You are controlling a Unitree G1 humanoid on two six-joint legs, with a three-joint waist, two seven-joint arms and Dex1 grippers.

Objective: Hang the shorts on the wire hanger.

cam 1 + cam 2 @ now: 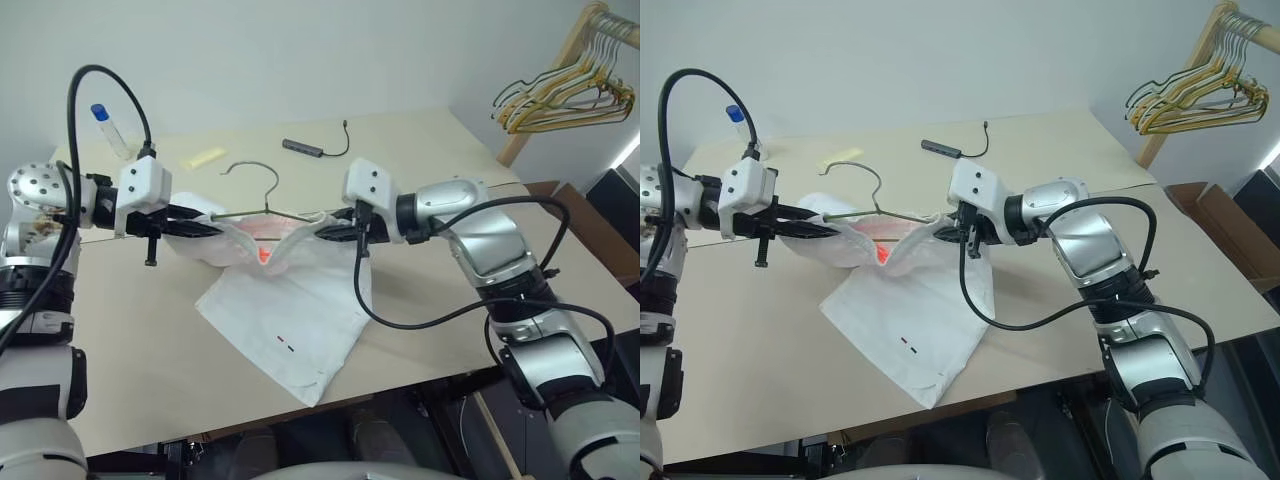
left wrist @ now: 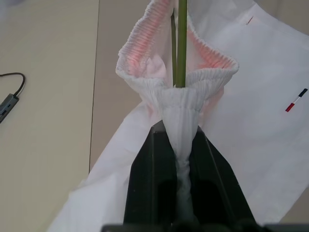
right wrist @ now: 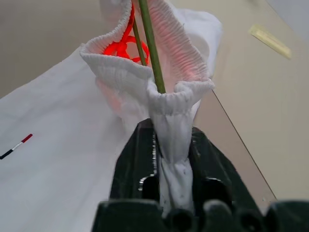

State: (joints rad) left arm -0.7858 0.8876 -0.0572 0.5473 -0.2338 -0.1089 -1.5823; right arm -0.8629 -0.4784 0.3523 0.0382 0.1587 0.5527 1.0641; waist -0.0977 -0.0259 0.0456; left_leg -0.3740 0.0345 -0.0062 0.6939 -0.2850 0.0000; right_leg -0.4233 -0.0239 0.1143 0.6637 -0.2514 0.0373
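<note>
Shorts (image 1: pixel 285 300) of white fabric hang stretched between the two grippers above the tan surface (image 1: pixel 140 330), the lower part draped on it near the front edge; the left gripper (image 1: pixel 205 228) is clamped on the gathered waistband at the left end; the right gripper (image 1: pixel 325 228) is closed on the waistband's right end; the wire hanger (image 1: pixel 262 200) runs inside the opened waistband, its hook rising behind; a grey cable adapter (image 1: pixel 305 148) and a yellow strip (image 1: pixel 205 157) lie farther back; bunched hangers (image 1: pixel 570 95) hang far right.
</note>
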